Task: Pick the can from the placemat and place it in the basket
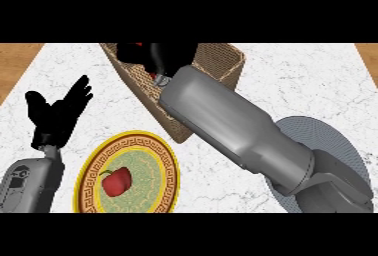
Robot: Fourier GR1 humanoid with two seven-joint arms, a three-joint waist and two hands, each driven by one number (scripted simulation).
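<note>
My right hand [164, 56] hangs over the woven brown basket [150, 96] at the top middle, fingers curled round the can [153, 76]. Only small red slivers of the can show between the fingers; the rest is hidden by the hand. The right forearm runs diagonally from the lower right and covers much of the basket's inside. The round grey placemat [336, 140] lies at the right with nothing visible on it, partly under the forearm. Over the counter at the left, my left hand [55, 112] stands open with fingers up, apart from everything.
A yellow-rimmed patterned plate [164, 170] lies at the lower left and carries a red bell pepper [117, 182]. The white marble counter [295, 80] spreads around it, with wooden floor showing at the top corners.
</note>
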